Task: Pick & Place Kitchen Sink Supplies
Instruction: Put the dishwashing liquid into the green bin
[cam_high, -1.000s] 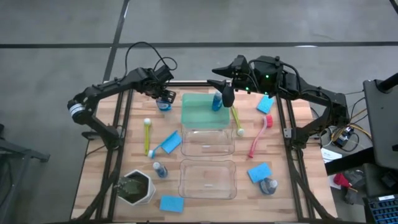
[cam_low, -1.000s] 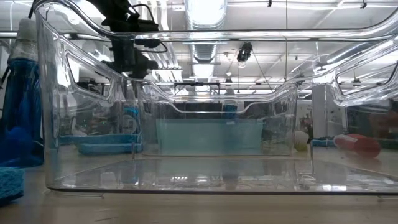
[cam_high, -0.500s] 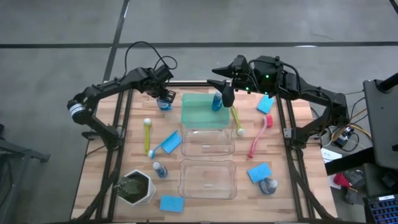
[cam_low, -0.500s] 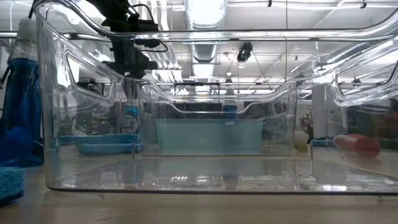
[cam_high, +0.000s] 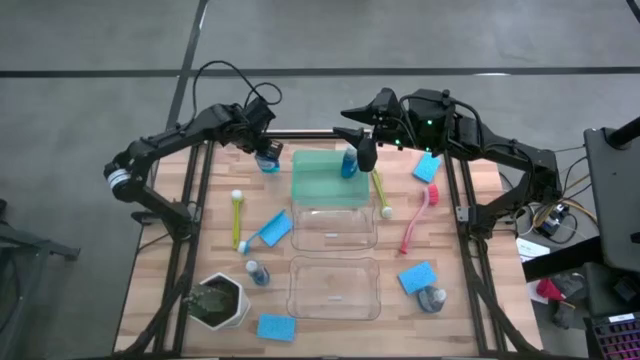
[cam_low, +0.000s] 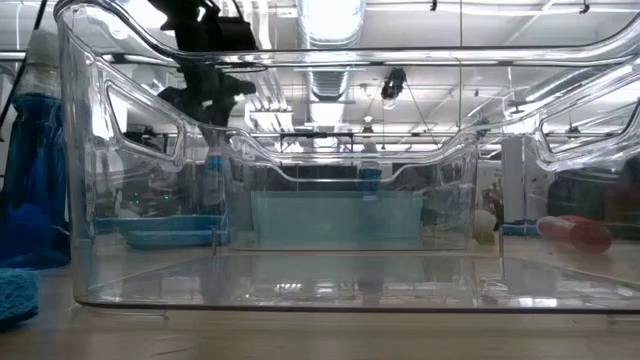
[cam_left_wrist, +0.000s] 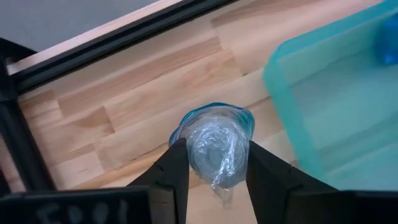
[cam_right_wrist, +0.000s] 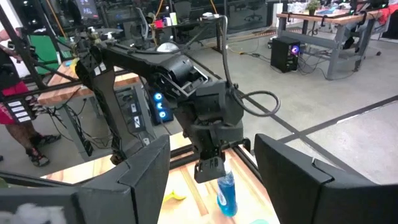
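Writing: none is legible on any item.
Left gripper (cam_left_wrist: 211, 171): dark fingers clamp the neck of a small clear bottle (cam_left_wrist: 214, 146) of blue liquid, at the wooden table (cam_left_wrist: 124, 93)'s far left, beside the translucent green tray (cam_left_wrist: 323, 93).
Right gripper (cam_high: 366, 152): jaws spread, holding nothing, above the tray's far right corner.
Bins (cam_high: 334, 287): clear glossy plastic, rectangular, rounded rims.
Sponges (cam_high: 275, 327): bright blue, scattered around the bins.

place: lab/workshop | cues: desks (cam_right_wrist: 323, 18), computer tower (cam_right_wrist: 283, 50), ceiling ducts (cam_low: 330, 75), concrete floor (cam_high: 400, 35)
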